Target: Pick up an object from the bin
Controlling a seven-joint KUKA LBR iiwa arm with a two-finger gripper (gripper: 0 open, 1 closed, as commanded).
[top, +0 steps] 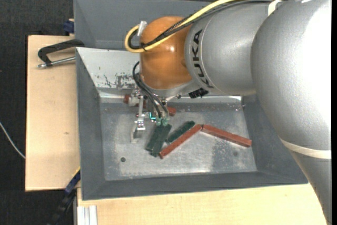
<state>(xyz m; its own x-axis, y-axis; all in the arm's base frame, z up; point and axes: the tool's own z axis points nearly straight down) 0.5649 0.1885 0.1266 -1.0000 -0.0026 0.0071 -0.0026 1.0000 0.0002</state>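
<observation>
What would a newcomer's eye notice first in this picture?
The large grey arm with its orange wrist cover reaches in from the right and dominates the upper half. Beneath it, near the bin's middle, lie a dark green flat block and, to its right, a long reddish-brown stick.

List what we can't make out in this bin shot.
All in the camera view:
- Gripper: whether it touches the dark green block beside it is too small to tell.
- Small red thing at the back wall: mostly hidden under the orange wrist cover, kind unclear.
- Dark speck on the floor: too small to identify.
- Bin: right wall covered by the arm.
</observation>
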